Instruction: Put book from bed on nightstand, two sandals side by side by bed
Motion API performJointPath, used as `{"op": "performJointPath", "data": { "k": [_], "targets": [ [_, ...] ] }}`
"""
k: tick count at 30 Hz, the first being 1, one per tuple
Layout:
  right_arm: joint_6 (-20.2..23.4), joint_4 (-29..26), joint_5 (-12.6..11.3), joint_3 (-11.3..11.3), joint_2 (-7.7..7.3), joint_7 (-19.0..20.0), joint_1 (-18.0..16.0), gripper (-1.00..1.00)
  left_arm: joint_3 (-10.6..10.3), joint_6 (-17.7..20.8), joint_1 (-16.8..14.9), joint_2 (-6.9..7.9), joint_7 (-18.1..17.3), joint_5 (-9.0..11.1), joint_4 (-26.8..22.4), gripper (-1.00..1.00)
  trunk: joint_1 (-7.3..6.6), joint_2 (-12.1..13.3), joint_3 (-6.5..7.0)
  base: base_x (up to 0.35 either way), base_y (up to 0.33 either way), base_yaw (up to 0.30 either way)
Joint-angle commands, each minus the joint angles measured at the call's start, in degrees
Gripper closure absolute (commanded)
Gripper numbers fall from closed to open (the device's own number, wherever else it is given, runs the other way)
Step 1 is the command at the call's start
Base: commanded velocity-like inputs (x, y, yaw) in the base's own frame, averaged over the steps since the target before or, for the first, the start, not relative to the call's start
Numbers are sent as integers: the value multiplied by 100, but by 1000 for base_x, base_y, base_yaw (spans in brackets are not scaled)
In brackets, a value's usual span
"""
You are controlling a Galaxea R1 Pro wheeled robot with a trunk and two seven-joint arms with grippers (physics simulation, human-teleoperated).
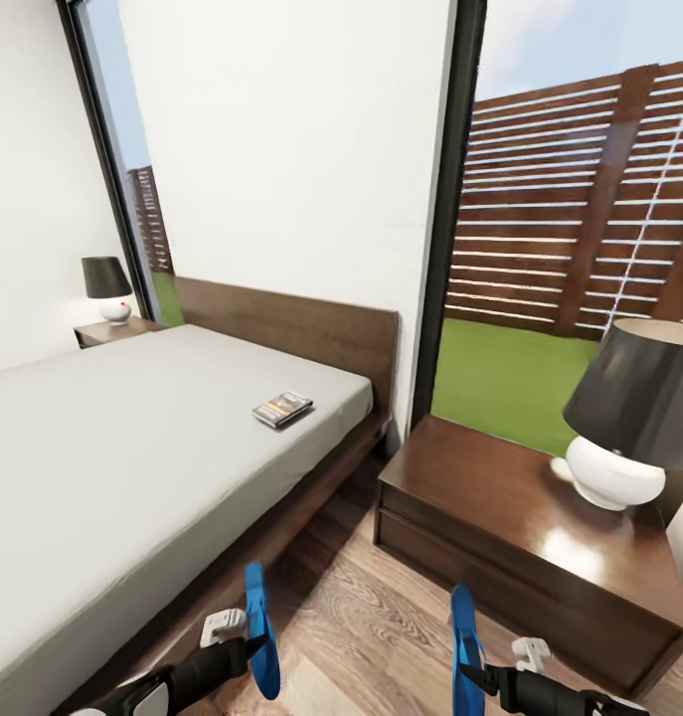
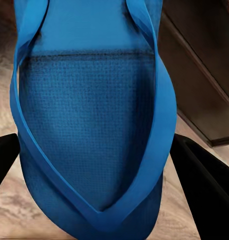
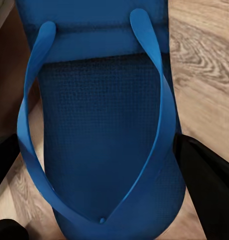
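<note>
Both arms reach forward low at the bottom of the head view, each carrying a blue sandal on edge above the floor. The left gripper (image 1: 244, 644) is clamped on the left sandal (image 1: 260, 630), which stands nearly upright with its sole facing sideways, just beside the bed's side rail; in the left wrist view the dark fingers (image 2: 202, 185) press in on either side of that sandal (image 2: 89, 125), whose straps meet in a V near the camera. The right gripper (image 1: 488, 676) is likewise closed on the right sandal (image 1: 466, 646), held upright just in front of the near nightstand; the right wrist view shows its fingers (image 3: 207, 185) gripping the edges of the sandal (image 3: 104, 135) over the wood planks. The two sandals hang well apart, with bare floor between them. The book (image 1: 282, 408) lies flat on the off-white mattress of the bed (image 1: 132, 438), near the edge facing the robot and close to the headboard (image 1: 301, 328). The near nightstand (image 1: 500, 517) stands just beside the bed and bears a lamp (image 1: 634, 418) with a dark shade and white base on its glossy top. A far nightstand (image 1: 100, 332) beyond the bed carries a small lamp (image 1: 108, 288) of the same kind. The floor (image 1: 371, 626) is brown wood plank, the walls are white, and tall dark-framed windows show grass and a slatted fence (image 1: 590, 199).
</note>
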Motion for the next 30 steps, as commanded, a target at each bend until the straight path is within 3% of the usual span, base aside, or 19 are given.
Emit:
{"op": "performJointPath", "data": {
  "k": [1, 13, 20, 30],
  "targets": [
    [-36, 2, 58, -52, -2, 12, -3, 100, 55, -24, -6, 0, -19, -31, 9, 100, -1, -3, -6, 0, 0, 288],
    [-36, 2, 58, -52, -2, 16, -3, 100, 55, -24, -6, 0, -19, -32, 9, 100, -1, -3, -6, -125, -23, 252],
    [-36, 2, 60, -52, -2, 19, -3, 100, 55, -24, -6, 0, -20, -35, 9, 100, -1, -3, -6, -7, -8, 18],
    [-36, 2, 58, -52, -2, 18, -3, 100, 55, -24, -4, 0, -21, -38, 9, 100, -1, -3, -6, -73, -184, 0]
  ]
}}
